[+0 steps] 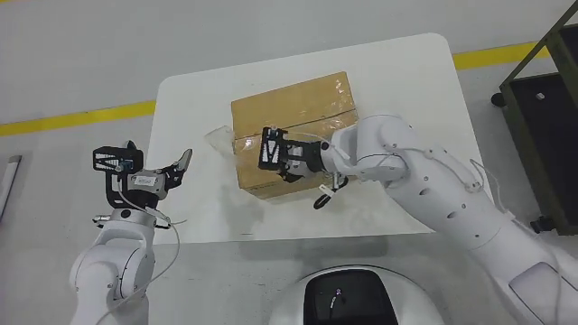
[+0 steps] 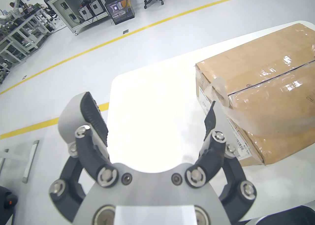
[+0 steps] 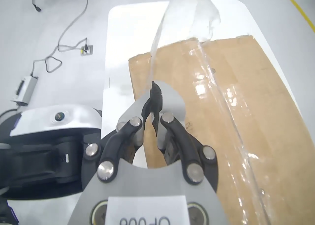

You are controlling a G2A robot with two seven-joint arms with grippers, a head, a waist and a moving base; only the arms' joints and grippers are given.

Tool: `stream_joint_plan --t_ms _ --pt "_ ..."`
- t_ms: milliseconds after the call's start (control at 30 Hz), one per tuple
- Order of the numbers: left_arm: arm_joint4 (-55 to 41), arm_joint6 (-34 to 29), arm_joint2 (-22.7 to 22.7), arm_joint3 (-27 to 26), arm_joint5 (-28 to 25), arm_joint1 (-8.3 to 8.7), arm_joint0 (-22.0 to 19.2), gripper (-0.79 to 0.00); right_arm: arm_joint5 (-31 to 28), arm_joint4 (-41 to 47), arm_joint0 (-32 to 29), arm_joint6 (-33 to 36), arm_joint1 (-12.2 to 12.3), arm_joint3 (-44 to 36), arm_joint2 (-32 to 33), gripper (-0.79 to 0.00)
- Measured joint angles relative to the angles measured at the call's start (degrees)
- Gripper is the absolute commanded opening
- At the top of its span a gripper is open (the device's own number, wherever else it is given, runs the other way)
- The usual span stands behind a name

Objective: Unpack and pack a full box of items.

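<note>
Box (image 1: 293,131): brown cardboard, rectangular, flaps closed. It sits flat near the middle of the white, round-cornered table (image 1: 190,108). The lid is covered in glossy clear tape that wrinkles and glints. A straight dark seam (image 2: 270,79) between the two top flaps runs the length of the lid. A white printed label (image 2: 205,103) is on the end face toward the left arm.

Tape strip (image 3: 192,14): thin transparent film, partly peeled. It rises off the lid as a curled, crumpled ribbon, one end stuck down at the box's edge.

Right tool (image 3: 153,95): above the box top, ribbed black pads (image 3: 157,100) pressed together, pinching one edge of the tape strip.

Left tool (image 2: 150,107): fingers (image 2: 94,117) spread wide with nothing between them. It is held near the table's edge, beside the box's labelled end and apart from it.
</note>
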Motion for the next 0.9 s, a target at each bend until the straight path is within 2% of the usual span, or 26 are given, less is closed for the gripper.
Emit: stream_joint_plan --t_ms 167,300,433,833,900 --pt "0.00 0.00 0.00 0.00 0.00 0.00 0.00 0.000 3.41 11.51 0.31 -1.75 -0.34 1.32 2.53 -0.785" --pt "0.00 0.00 0.00 0.00 0.00 0.00 0.00 0.000 6.25 26.53 -0.55 -7.33 -1.07 3.87 4.78 -0.785" --pt "0.00 0.00 0.00 0.00 0.00 0.00 0.00 0.000 7.91 37.48 0.55 -9.19 -1.90 5.98 4.88 -0.785" --pt "0.00 0.00 0.00 0.00 0.00 0.00 0.00 0.000 7.98 39.09 1.15 -9.36 -2.13 6.31 4.66 -0.785" --pt "0.00 0.00 0.00 0.00 0.00 0.00 0.00 0.000 9.56 41.45 -0.13 -11.15 -2.12 5.90 5.66 -0.785"
